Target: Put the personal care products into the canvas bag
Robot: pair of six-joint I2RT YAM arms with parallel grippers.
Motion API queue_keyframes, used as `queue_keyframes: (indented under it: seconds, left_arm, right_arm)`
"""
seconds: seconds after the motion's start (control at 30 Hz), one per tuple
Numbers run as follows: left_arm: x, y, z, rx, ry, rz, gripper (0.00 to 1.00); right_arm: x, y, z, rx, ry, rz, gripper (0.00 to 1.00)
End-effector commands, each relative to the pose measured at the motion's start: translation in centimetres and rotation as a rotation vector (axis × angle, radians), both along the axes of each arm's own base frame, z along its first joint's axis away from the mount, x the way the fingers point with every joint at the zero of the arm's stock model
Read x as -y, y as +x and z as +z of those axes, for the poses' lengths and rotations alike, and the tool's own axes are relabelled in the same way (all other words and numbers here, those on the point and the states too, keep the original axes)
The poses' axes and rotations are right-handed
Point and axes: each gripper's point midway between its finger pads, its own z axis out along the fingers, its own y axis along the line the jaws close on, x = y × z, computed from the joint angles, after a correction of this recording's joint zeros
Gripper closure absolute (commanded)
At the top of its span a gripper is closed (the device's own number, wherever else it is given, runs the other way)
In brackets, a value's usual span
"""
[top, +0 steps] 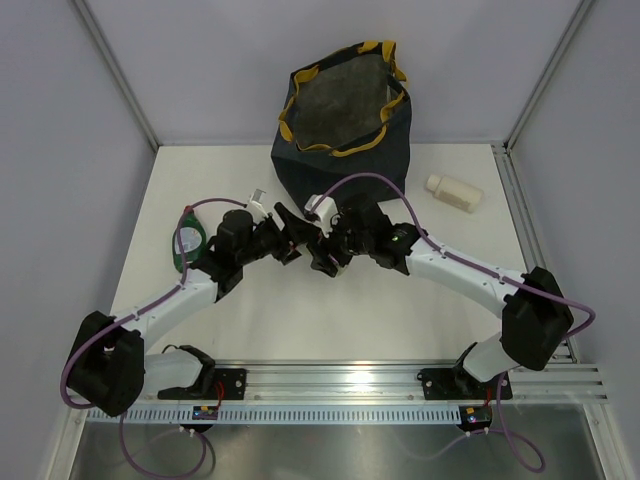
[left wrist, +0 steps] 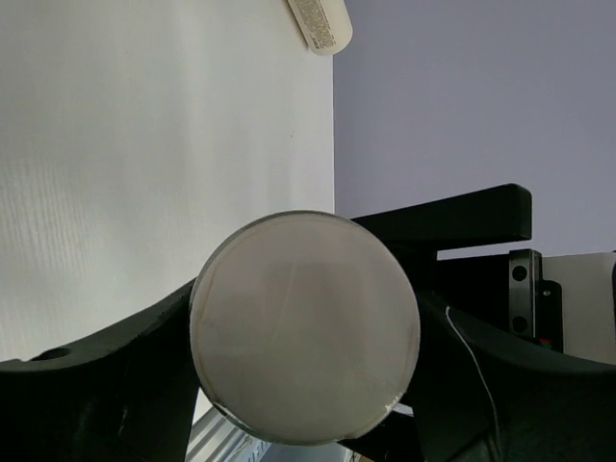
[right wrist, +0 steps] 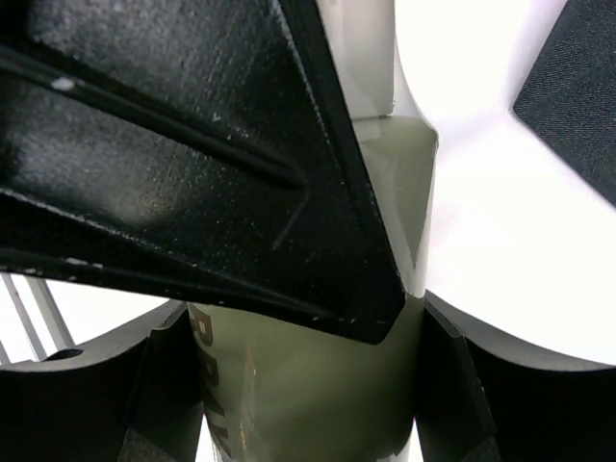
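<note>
- Handover in progress just in front of the canvas bag (top: 330, 178): pale bottle (left wrist: 306, 327) gripped by the right pincer (right wrist: 308, 404), with the left pincer opening to let go.
- Next, probably: back the left pincer off, lift the bottle above the mustard rim, release over the grey lining.
- Waiting on the surface (top: 330, 320): cream bottle (top: 454, 192) lying right of the bag, well apart; green item (top: 187, 240) half hidden beside the left arm.
- Cramped where the two arms meet; bag wall close ahead, so rise before reaching forward. Open room toward the near side.
</note>
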Motion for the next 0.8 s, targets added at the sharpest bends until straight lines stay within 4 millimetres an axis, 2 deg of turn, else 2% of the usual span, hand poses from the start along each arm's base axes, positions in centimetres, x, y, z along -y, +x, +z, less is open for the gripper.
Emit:
queue_keyframes:
  seconds: [0.0, 0.03, 0.1, 0.17, 0.2, 0.27, 0.3, 0.33, 0.4, 0.47, 0.53, 0.57, 0.63, 0.67, 0.73, 0.77]
  left_arm:
    - [0.6, 0.4, 8.2, 0.205, -0.161, -0.031, 0.19]
    - [0.3, 0.3, 8.6, 0.220, -0.151, -0.028, 0.09]
    - [-0.1, 0.3, 8.4, 0.235, -0.090, -0.024, 0.01]
    - [-0.9, 0.3, 8.7, 0.284, -0.026, -0.007, 0.01]
    - [-1.5, 0.3, 7.9, 0.261, 0.019, 0.001, 0.01]
    - [-2.5, 0.5, 8.3, 0.304, 0.083, 0.030, 0.01]
    - [-3.0, 0.4, 7.6, 0.284, 0.122, 0.039, 0.01]
    - [-3.6, 0.8, 8.0, 0.316, 0.154, 0.061, 0.01]
    - [-5.0, 0.5, 7.4, 0.301, 0.223, 0.088, 0.01]
    - [-6.5, 1.0, 8.3, 0.347, 0.290, 0.139, 0.01]
    - [-8.7, 1.1, 9.0, 0.388, 0.373, 0.208, 0.01]
    - [-9.5, 1.2, 10.0, 0.418, 0.391, 0.238, 0.01]
    - [-11.4, 0.8, 11.7, 0.492, 0.453, 0.302, 0.01]
    - [-11.9, 0.5, 12.4, 0.517, 0.471, 0.313, 0.01]
    - [-13.8, 0.3, 13.4, 0.576, 0.543, 0.380, 0.01]
    - [-14.4, 0.1, 13.2, 0.575, 0.573, 0.392, 0.01]
  right_arm:
    - [-1.1, -1.9, 3.9, 0.064, 0.044, 0.182, 1.00]
    - [-0.9, -2.1, 4.3, 0.050, 0.061, 0.207, 1.00]
    - [-0.7, -2.4, 5.3, 0.045, 0.076, 0.249, 1.00]
    - [0.0, -1.8, 6.0, 0.042, 0.084, 0.238, 1.00]
    - [0.1, -1.6, 6.7, 0.053, 0.091, 0.246, 1.00]
    - [0.6, -1.3, 7.4, 0.048, 0.108, 0.247, 1.00]
    - [0.7, -1.2, 8.2, 0.065, 0.117, 0.253, 1.00]
    - [0.9, -1.0, 8.6, 0.071, 0.118, 0.251, 1.00]
    - [1.5, -0.6, 9.9, 0.097, 0.124, 0.243, 1.00]
    - [2.1, -0.4, 10.9, 0.107, 0.123, 0.236, 1.00]
    - [2.7, 0.6, 12.9, 0.146, 0.137, 0.213, 1.00]
    - [2.8, 0.9, 14.3, 0.165, 0.145, 0.206, 1.00]
    - [3.5, 1.7, 15.8, 0.174, 0.149, 0.181, 1.00]
    - [3.4, 2.4, 18.0, 0.213, 0.170, 0.174, 1.00]
    - [3.7, 3.4, 20.1, 0.240, 0.194, 0.145, 1.00]
    - [3.5, 4.3, 22.3, 0.280, 0.219, 0.131, 1.00]
